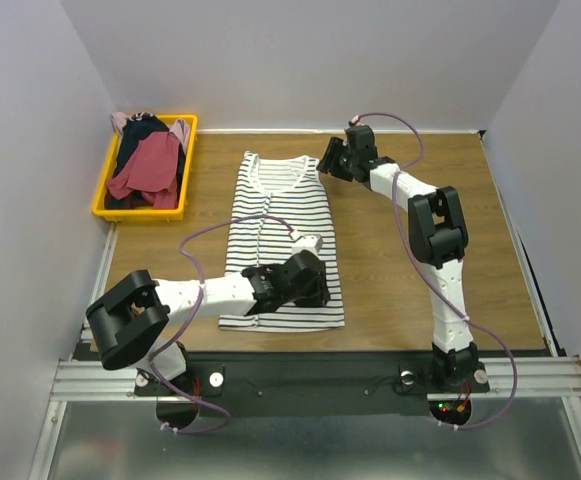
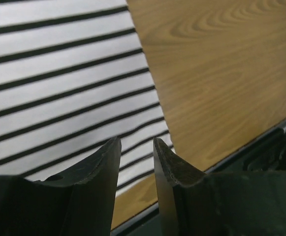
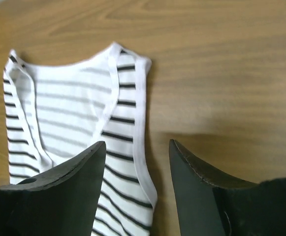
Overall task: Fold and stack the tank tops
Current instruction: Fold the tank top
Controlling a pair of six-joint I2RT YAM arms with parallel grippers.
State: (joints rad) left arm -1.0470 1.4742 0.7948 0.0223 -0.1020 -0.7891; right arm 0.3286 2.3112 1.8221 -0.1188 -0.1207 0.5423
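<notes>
striped tank top [image 1: 280,240]: lay flat and spread out at the centre of the tabletop [image 1: 390,290], scooped neck toward 12 o'clock, hem toward 6 o'clock near the arms' bases.
left fingers [image 2: 103,167]: stood a little apart with nothing pinched between them, low over the hem's 5 o'clock corner, where the black stripes met bare wood.
right fingers [image 3: 79,172]: were spread wide and gripped nothing, above the shoulder strap at the top's 1 o'clock corner; whether they touched the cloth could not be told.
yellow basket [image 1: 135,213]: sat at 10 o'clock by the tabletop's far left edge, well apart from the striped top.
basket contents: a dark red top [image 1: 150,165] lay heaped over a dark navy one [image 1: 142,130], with a pale pink piece [image 1: 120,120] at the far rim, all crumpled and unfolded.
</notes>
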